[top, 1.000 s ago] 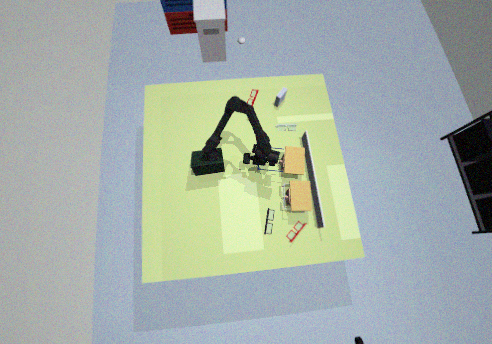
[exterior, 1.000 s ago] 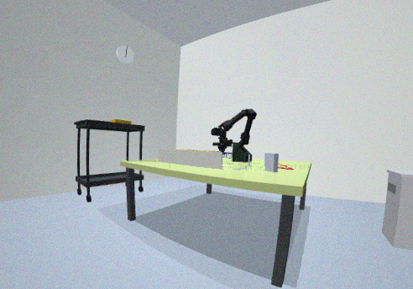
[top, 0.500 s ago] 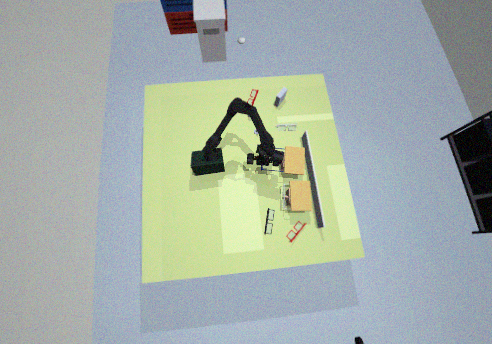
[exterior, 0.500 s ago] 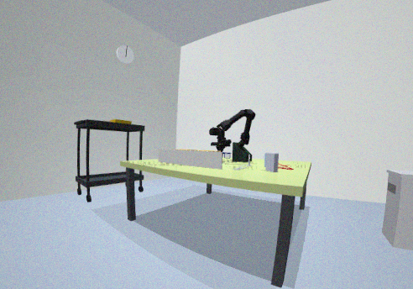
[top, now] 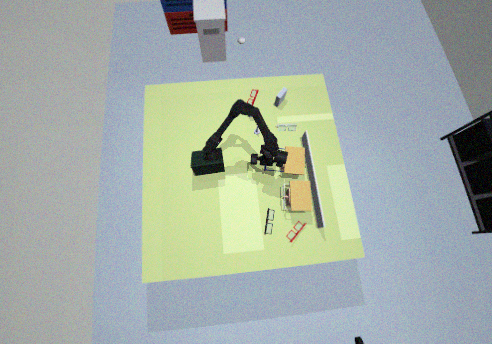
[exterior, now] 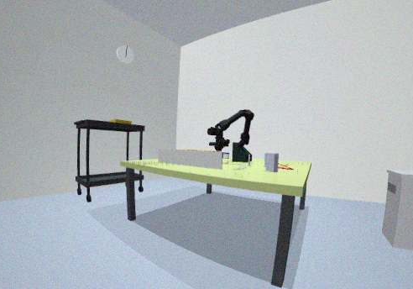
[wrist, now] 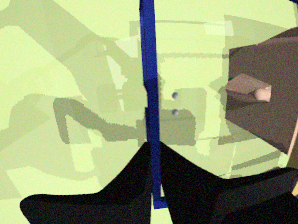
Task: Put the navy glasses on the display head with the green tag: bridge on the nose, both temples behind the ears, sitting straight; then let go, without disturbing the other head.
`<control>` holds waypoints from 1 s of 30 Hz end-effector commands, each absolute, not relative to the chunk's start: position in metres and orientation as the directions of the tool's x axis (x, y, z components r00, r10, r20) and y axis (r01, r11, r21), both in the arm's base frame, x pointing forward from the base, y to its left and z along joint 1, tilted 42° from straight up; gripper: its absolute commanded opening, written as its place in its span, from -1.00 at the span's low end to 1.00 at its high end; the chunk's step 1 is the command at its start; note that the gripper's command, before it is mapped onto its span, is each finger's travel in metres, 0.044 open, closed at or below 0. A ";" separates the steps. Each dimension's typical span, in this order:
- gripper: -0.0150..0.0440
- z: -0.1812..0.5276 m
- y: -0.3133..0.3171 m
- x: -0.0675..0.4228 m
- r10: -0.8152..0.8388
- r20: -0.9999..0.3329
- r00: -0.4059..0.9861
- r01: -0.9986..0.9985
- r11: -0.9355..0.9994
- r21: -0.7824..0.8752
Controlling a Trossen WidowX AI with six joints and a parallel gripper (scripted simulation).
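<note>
My gripper is shut on the navy glasses, pinching a thin blue bar of the frame that runs up the wrist view. A display head with a tan top stands just to the right of the gripper; its nose points toward the glasses, a short way off. A second head stands beside it and has a pale pair of glasses at its face. I cannot see any coloured tags.
A long grey panel stands behind both heads. Loose on the yellow table are red glasses, black glasses, more red glasses and pale glasses. A small grey box stands at the back.
</note>
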State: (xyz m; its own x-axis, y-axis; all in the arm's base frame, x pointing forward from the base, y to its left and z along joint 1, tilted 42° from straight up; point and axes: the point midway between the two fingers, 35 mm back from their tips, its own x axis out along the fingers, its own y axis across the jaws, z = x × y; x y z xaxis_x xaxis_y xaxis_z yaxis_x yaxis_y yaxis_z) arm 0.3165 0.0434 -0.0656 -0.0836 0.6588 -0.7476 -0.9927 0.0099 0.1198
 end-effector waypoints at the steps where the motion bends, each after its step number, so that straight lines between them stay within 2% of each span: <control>1: -0.49 -0.066 0.044 0.322 0.662 -0.745 -0.085 -0.992 0.012 0.124; 30: -0.49 -0.072 0.044 0.363 0.662 -0.745 -0.083 -0.992 0.012 0.122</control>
State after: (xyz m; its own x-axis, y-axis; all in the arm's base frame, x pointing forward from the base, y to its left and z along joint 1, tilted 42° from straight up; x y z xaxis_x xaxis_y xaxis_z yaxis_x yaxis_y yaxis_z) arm 0.3599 0.0434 -0.0705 -0.0812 0.6589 -0.7479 -0.9931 0.0100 0.1167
